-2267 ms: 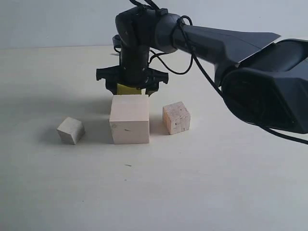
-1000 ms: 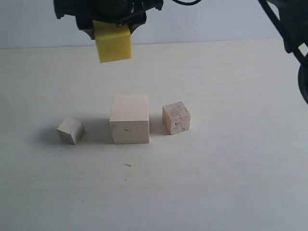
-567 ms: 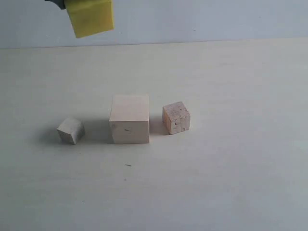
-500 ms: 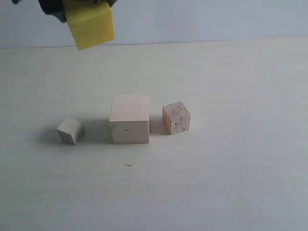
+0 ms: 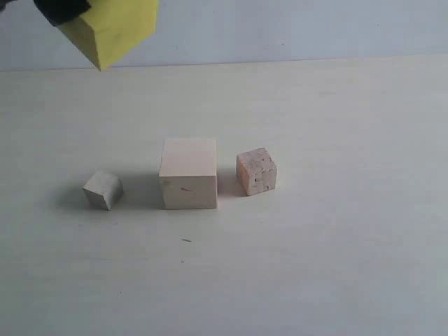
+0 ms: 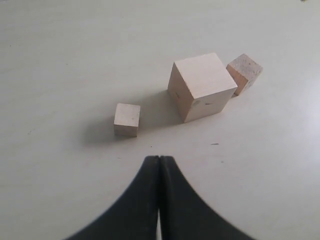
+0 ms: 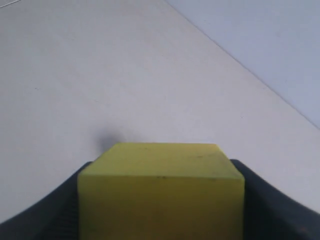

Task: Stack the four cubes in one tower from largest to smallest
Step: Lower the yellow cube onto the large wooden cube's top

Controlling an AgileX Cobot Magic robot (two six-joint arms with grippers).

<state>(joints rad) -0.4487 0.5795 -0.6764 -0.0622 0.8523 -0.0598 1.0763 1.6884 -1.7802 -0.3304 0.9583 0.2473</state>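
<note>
Jaws of the left end effector (image 6: 159, 167) are pressed together, empty. On the worktop (image 5: 315, 266) sit the greyish-white cube (image 5: 103, 190), pale wood cube (image 5: 189, 173) and speckled tan cube (image 5: 256, 171). High above, the right end effector (image 7: 161, 215) pinches the yellow cube (image 5: 115, 28), tilted corner-down and with no long axis. Level it and centre it over the pale wood cube.

No text, label, brand, number or sign is legible in any view. The pale wood cube (image 5: 187, 168) bears a small dark fleck on its front face, which does not read as a character. The yellow cube (image 5: 120, 28), speckled tan cube (image 5: 256, 172) and greyish-white cube (image 5: 103, 190) show plain faces. The counter (image 5: 315, 245) carries one dark speck, unreadable.
</note>
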